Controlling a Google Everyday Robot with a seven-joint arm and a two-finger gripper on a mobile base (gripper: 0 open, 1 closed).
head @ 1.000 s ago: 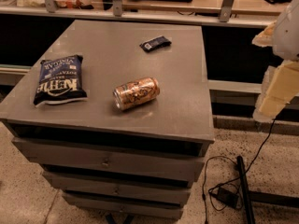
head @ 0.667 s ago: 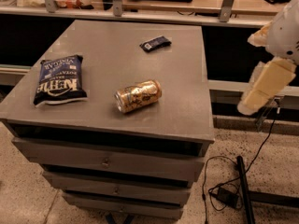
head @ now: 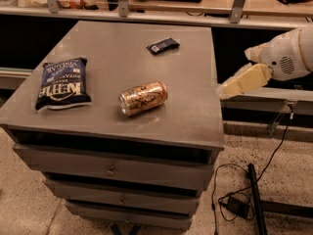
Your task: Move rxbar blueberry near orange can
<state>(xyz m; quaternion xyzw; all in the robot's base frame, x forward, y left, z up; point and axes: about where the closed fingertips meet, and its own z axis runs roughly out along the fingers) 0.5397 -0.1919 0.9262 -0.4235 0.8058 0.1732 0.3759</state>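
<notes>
Gripper: the gripper hangs off the right edge of the grey drawer cabinet, out over the floor, and it carries nothing. Open or closed? Wide open.
Rxbar blueberry: the rxbar blueberry lies flat near the back of the cabinet top, right of centre, its white label facing up. Nothing is touching it.
Orange can: the orange can is on its side in the middle of the top, silver end towards the front left.
Gap: bar and can are well apart, with bare grey surface between them.
Bystander: a blue Kettle chip bag sits at the left edge, clear of both.
Progress: very early, I'd say. No grasp made, and the bar is not yet moved.
Left to do: reach in over the back right of the top, pick up the bar, carry it forward and set it just beside the can.
Watch for: a can on its side could roll if nudged.
</notes>
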